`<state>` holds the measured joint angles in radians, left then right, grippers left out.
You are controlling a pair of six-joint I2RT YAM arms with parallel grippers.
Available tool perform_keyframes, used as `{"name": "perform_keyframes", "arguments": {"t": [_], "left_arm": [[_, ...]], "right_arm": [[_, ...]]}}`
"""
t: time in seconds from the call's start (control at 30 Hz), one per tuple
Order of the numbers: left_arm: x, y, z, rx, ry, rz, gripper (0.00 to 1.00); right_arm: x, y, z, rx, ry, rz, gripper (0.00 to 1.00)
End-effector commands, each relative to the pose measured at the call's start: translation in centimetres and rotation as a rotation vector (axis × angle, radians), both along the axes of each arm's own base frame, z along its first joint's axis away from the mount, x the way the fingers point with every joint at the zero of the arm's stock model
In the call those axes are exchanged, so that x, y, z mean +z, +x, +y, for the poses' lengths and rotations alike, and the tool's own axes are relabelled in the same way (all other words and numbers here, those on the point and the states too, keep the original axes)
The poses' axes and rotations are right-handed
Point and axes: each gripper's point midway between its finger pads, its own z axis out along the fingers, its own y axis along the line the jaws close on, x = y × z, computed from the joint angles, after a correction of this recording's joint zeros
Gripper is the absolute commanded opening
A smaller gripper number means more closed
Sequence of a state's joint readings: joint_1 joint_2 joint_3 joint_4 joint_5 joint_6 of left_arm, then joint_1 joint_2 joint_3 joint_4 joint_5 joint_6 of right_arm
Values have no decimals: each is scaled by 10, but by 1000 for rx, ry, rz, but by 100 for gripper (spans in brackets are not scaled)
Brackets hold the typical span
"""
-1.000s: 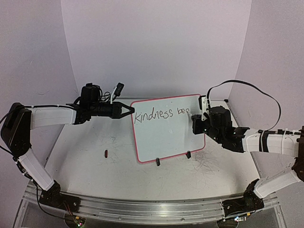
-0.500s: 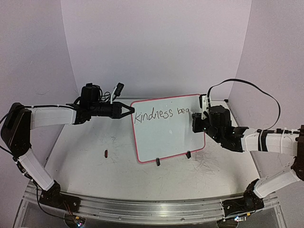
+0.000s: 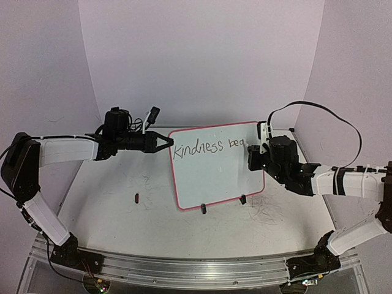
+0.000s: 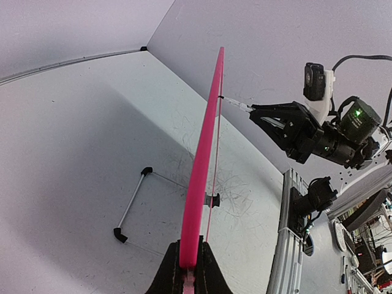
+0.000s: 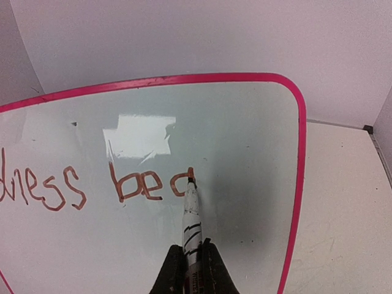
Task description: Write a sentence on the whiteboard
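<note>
The whiteboard (image 3: 214,174), pink-framed, stands tilted upright on the table. My left gripper (image 3: 168,143) is shut on its left edge; in the left wrist view the pink frame (image 4: 205,153) runs edge-on out of my left gripper (image 4: 188,260). My right gripper (image 3: 251,153) is shut on a white marker (image 5: 191,217) whose tip touches the board. The sentence (image 3: 208,147) reads "kindness be" plus a partly formed round letter. In the right wrist view the sentence (image 5: 138,187) ends at the marker tip, just above my right gripper (image 5: 191,251).
A small dark cap (image 3: 136,197) lies on the table left of the board. Two black clip feet (image 3: 203,209) hold the board's lower edge, and a wire stand (image 4: 131,205) props it behind. Walls close in at the back and sides. A metal rail (image 3: 184,269) runs along the near edge.
The right gripper has shifted slightly up and right with the marker, adding a stroke to the letter after "be". The left arm and the board have not moved.
</note>
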<state>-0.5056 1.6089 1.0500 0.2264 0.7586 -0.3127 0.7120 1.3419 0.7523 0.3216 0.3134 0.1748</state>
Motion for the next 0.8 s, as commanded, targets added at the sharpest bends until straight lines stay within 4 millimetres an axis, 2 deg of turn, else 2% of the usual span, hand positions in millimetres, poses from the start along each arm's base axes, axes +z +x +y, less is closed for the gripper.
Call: {"name": "perform_keyframes", "arguments": {"t": [0.0,0.5,0.6,0.77], "left_arm": [[19,-3,-1,-1,0,-93,0],[18,-3,-2,-1,2,-92,0],[18,-3,-2,-2,3,-91,0],[16,-2,-2,-1,5,-88,0]], "right_arm": [[-12,-10,-5,17,-3,45,0],[-24,-23,4,70,-1,91,0],[-17,-19,13,88,3,75,0],[4,-12,27,124,44,34,0]]}}
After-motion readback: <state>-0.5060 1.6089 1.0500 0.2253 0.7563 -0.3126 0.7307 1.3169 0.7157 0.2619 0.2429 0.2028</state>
